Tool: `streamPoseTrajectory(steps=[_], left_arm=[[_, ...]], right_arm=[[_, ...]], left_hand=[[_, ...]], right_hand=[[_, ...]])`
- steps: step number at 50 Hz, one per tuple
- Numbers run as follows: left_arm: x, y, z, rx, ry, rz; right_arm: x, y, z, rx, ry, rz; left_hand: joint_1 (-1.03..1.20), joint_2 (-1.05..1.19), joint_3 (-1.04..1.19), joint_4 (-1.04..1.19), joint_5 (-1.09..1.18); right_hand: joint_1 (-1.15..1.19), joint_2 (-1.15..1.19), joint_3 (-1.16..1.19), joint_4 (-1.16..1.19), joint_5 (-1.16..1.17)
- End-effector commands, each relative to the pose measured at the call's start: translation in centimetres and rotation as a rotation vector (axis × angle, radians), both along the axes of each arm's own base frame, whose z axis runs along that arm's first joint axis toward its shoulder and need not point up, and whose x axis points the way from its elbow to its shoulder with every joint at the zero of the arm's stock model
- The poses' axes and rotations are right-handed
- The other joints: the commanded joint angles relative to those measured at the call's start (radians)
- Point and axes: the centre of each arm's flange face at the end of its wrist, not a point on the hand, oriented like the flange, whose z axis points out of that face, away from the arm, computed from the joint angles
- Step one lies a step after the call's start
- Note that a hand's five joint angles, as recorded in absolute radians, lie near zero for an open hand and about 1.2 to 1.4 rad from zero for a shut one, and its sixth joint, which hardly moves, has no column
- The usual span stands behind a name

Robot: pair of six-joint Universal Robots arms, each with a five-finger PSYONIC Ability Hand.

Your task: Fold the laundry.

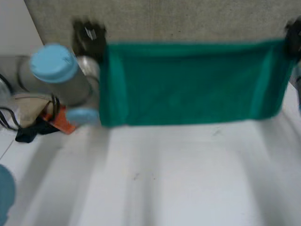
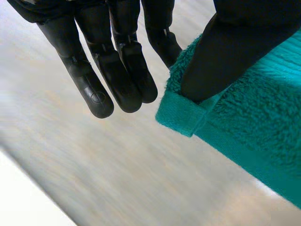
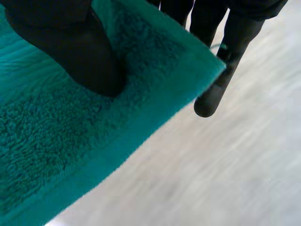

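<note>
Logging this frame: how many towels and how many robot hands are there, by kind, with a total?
Towels: 1, the green towel
Hands: 2, the left hand and the right hand, each pinching a towel corner
Total: 3

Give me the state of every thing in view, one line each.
Green towel: spread wide between the hands, held by two corners.
Left hand: shut, pinching one towel corner under its thumb.
Right hand: shut, pinching the other corner, thumb on top, fingers behind.
</note>
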Motion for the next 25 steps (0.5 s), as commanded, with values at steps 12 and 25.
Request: streamPoseTrajectory(steps=[12, 25], left_arm=[[1.3, 2.6, -0.7, 0.049, 0.024, -0.088], [2.6, 8.5, -12.6, 0.513, -0.194, -0.104]], right_arm=[[0.7, 3.1, 0.3, 0.174, -0.11, 0.166], [0.7, 7.8, -10.1, 0.661, 0.149, 0.12]], left_hand=[[0.268, 0.195, 0.2, 0.194, 0.214], [0.268, 0.195, 0.2, 0.194, 0.214]], right_hand=[[0.264, 0.211, 0.202, 0.196, 0.222], [0.264, 0.211, 0.202, 0.196, 0.222]])
